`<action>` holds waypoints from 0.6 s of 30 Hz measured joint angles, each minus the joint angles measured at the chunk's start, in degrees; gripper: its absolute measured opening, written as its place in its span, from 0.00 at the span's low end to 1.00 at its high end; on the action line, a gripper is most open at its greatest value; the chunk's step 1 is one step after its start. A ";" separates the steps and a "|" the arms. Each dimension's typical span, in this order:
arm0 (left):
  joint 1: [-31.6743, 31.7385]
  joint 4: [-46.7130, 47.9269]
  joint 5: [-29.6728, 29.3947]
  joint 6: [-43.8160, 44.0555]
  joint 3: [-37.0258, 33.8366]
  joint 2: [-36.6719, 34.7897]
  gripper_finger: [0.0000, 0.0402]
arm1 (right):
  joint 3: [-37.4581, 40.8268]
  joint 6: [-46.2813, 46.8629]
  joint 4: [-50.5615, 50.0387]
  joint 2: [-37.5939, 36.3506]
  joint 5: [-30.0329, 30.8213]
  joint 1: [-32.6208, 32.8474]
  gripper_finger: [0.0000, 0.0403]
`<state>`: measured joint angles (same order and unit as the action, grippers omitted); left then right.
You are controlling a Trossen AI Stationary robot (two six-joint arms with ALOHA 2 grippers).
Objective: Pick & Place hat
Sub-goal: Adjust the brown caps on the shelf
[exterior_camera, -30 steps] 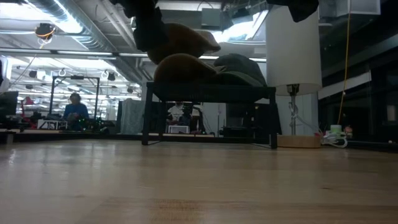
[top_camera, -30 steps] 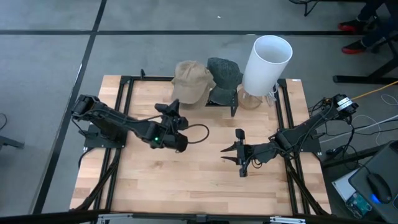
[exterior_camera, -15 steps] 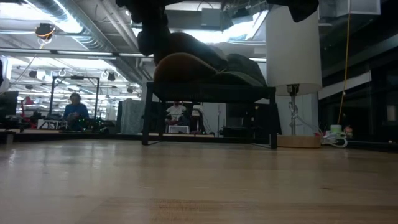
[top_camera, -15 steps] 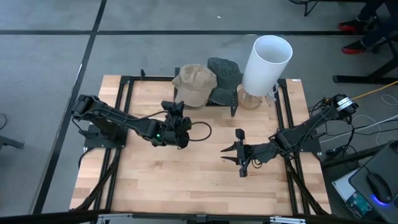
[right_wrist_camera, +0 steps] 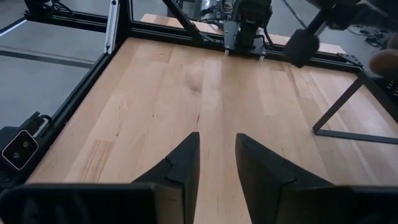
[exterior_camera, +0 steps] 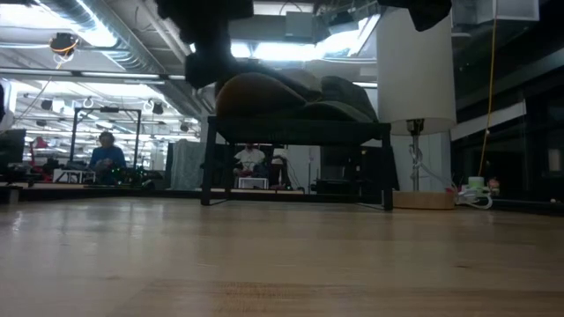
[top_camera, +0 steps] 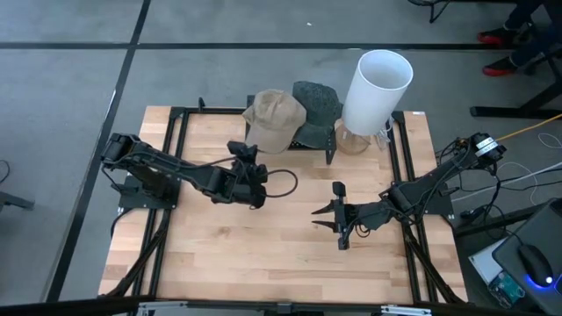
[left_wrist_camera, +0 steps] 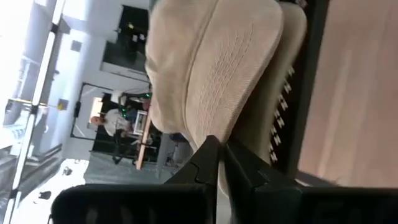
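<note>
A tan hat (top_camera: 274,118) lies on a low black stand (top_camera: 329,145) at the table's far side. It presses against a dark grey hat (top_camera: 316,103) on the same stand. My left gripper (top_camera: 245,150) is level with the tan hat on its near-left side and is shut at its edge; the left wrist view shows the hat (left_wrist_camera: 217,68) filling the space just past the closed fingertips. The low view shows both hats (exterior_camera: 264,92) on top of the stand. My right gripper (top_camera: 338,216) hangs open over the table's right middle, holding nothing. My left gripper pinches the tan hat's lower edge (left_wrist_camera: 208,121) between its two closed fingers, at the side nearest the arm. The fingers come nearly level from the table's near left. The hat lies on the stand's top, against the dark hat. The fingertips hide how many layers are in the hold.
A tall white lamp shade (top_camera: 378,88) on a wooden base (top_camera: 353,140) stands just right of the stand. Black frame rails (top_camera: 176,158) run along the table's left and right sides. Bare wooden tabletop (top_camera: 281,246) stretches across the near half.
My left gripper has rolled its wrist and moved down a little, staying shut. The tan hat, a second ago tipped up with one side raised, has come down flat on the stand and shifted slightly toward the dark hat.
</note>
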<state>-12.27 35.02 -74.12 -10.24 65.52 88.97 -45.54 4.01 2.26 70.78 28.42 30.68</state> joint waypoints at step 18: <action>-0.17 7.57 2.86 9.34 0.00 0.00 0.43 | 0.00 0.00 0.00 0.00 -0.04 0.00 0.26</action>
<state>-12.44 42.59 -71.26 -0.90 65.52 88.97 -45.54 4.01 2.26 70.78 28.38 30.68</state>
